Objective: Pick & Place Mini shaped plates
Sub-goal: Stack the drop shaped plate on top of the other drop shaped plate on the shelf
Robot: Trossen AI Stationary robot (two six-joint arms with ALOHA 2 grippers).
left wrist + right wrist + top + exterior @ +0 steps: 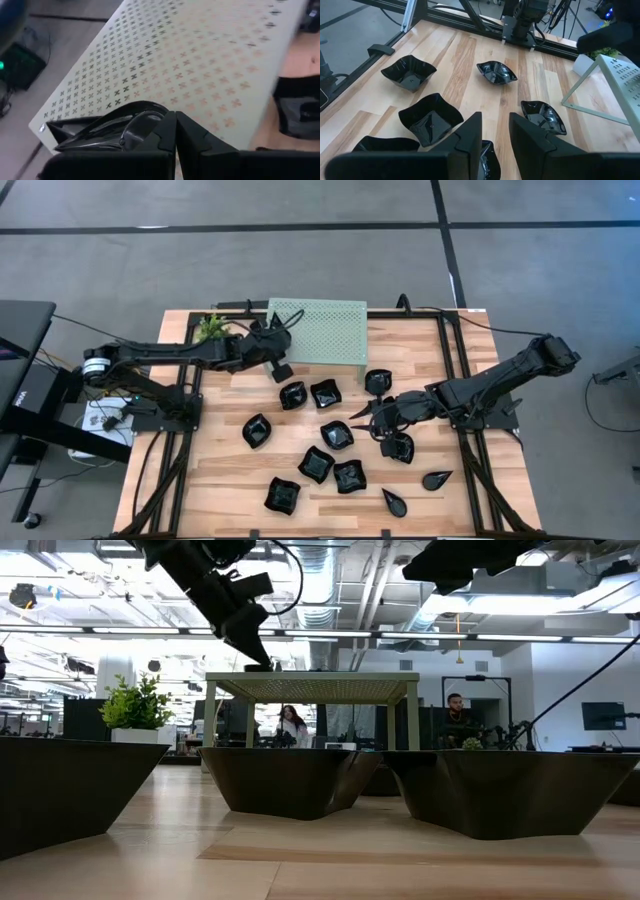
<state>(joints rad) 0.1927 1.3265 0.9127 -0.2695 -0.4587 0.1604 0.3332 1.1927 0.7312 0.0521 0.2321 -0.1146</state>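
Currently the left gripper is at the front-left corner of the pale green perforated rack, fingers pressed together with the rim of a small black plate pinched between them (left wrist view shows the plate hanging just over the rack's top surface, lifted clear of the table); low view has the same arm coming down at the rack's left edge.

Right gripper hovers high over the middle-right of the wooden table, jaws parted, nothing between them; right wrist view looks past its fingers at several plates lying on the wood.

Remaining mini plates are scattered over the table, all black and glossy: square wavy-edged ones at and; one at just in front of the rack's right leg; one at right beside the right gripper; two leaf- or teardrop-shaped ones near the front-right, and; none on top of the rack as far as the high view shows.

Small potted plant sits at the back-left corner of the table, just beside the rack; two people are visible in the room behind, one seen under the rack and one to the right of it in the low view.
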